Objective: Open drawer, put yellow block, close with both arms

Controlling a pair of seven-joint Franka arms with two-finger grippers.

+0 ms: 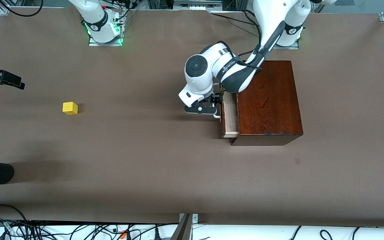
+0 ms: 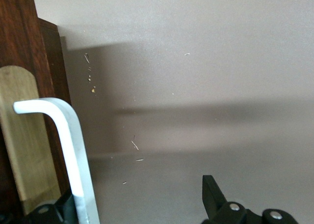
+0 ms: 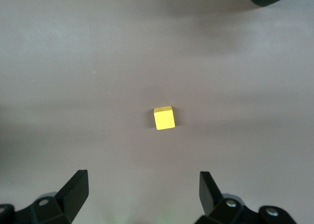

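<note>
Mahogany box [image 1: 268,100] shows its drawer [image 1: 230,115] partly out, the left gripper [image 1: 212,108] at the white handle [image 1: 216,116] to pull. Left wrist view: jaws apart, one finger against the handle [image 2: 68,150]. Right wrist view: right gripper [image 3: 142,197] hangs spread-jawed over the counter [image 3: 73,62], the yellow block [image 3: 164,118] just ahead, lined up for pickup.

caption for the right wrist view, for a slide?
Open right gripper hovers above the yellow block on the bare brown table.
</note>
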